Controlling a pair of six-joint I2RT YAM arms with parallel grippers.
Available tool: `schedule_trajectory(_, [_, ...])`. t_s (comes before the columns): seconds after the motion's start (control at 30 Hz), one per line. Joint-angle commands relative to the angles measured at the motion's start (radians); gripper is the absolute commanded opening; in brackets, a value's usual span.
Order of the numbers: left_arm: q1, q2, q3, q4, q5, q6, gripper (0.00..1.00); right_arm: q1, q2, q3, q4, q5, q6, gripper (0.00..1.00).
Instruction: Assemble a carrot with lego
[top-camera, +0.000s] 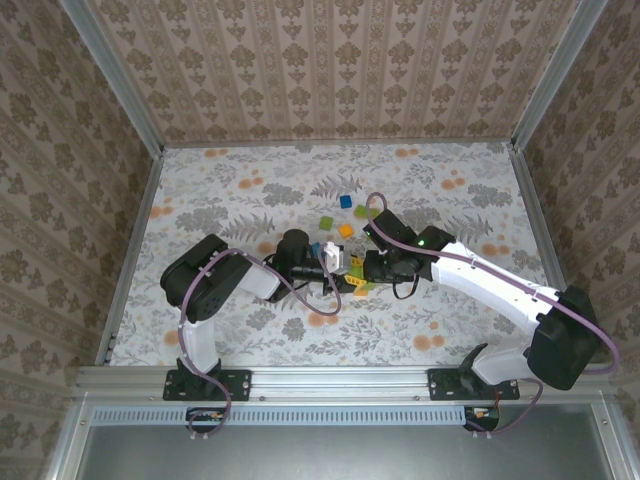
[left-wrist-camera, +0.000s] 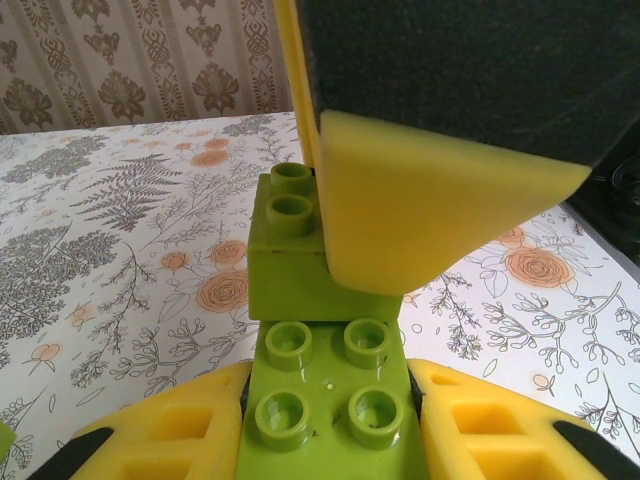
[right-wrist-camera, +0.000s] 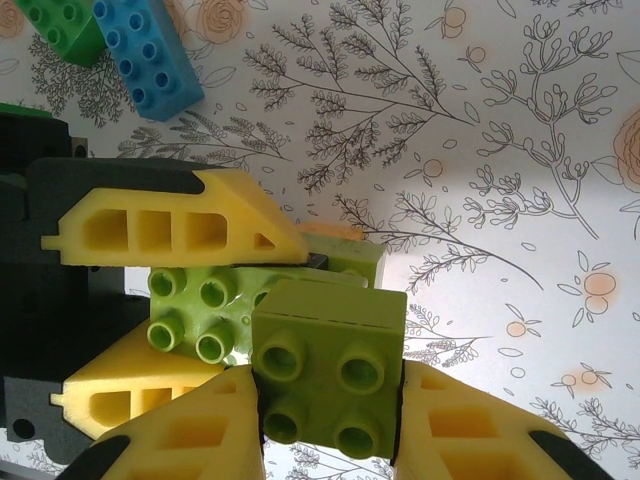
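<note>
Both grippers meet above the middle of the table. My left gripper (top-camera: 333, 262) (left-wrist-camera: 330, 405) is shut on a lime-green studded brick (left-wrist-camera: 330, 375), part of the carrot (right-wrist-camera: 200, 300). A second lime brick (left-wrist-camera: 285, 255) sits against its far end. My right gripper (top-camera: 368, 268) (right-wrist-camera: 330, 400) is shut on a lime 2x2 brick (right-wrist-camera: 330, 375), pressed against the side of the left gripper's build. One right finger (left-wrist-camera: 420, 215) covers the joint in the left wrist view. A sliver of orange (right-wrist-camera: 335, 232) shows behind the build. Loose lego (top-camera: 346, 230) lies just beyond.
A blue brick (right-wrist-camera: 145, 55) and a dark green one (right-wrist-camera: 65, 25) lie on the flowered table (top-camera: 230, 200) past the grippers. Beyond them lie blue (top-camera: 345, 201) and lime (top-camera: 325, 222) bricks. Walls (top-camera: 330, 70) with metal posts enclose the table.
</note>
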Motion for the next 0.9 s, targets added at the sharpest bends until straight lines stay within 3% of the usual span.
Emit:
schedule_trajectory(0.0, [0.009, 0.107, -0.055, -0.279, -0.108, 0.064, 0.13, 0.018, 0.15, -0.133, -0.135, -0.065, -0.01, 0.22])
schedule_trajectory(0.4, [0.016, 0.091, -0.07, -0.273, -0.103, 0.065, 0.13, 0.003, 0.177, -0.104, -0.237, -0.112, -0.111, 0.23])
schedule_trajectory(0.87, [0.016, 0.095, -0.07, -0.271, -0.108, 0.063, 0.12, -0.108, 0.17, -0.062, -0.326, -0.152, -0.137, 0.21])
